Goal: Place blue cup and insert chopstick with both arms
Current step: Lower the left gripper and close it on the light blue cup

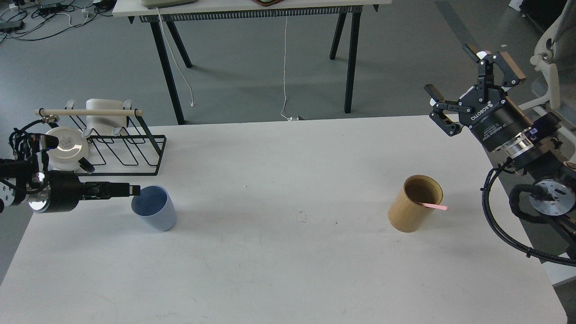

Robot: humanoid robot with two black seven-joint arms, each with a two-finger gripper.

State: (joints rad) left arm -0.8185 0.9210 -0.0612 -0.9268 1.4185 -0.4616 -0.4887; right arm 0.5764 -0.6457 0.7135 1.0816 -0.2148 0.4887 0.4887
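Note:
The pale blue cup [154, 208] stands upright on the left part of the white table [288, 270]. My left gripper [133, 190] reaches in from the left, slanting steeply down, and its tip is at the cup's left rim. It is seen edge-on as one dark bar, so its two fingers cannot be told apart. The pink chopstick [435, 206] leans in a tan cylinder [416, 203] on the right, with its end over the rim. My right gripper [451, 68] is open and empty, raised above the table's far right corner.
A black wire rack [121, 144] stands at the far left with a white round lid [67, 141], a white holder and a long beige rod [90, 112] on top. Another table's legs [166, 67] stand behind. The right arm's cables [499, 220] hang past the table's right edge.

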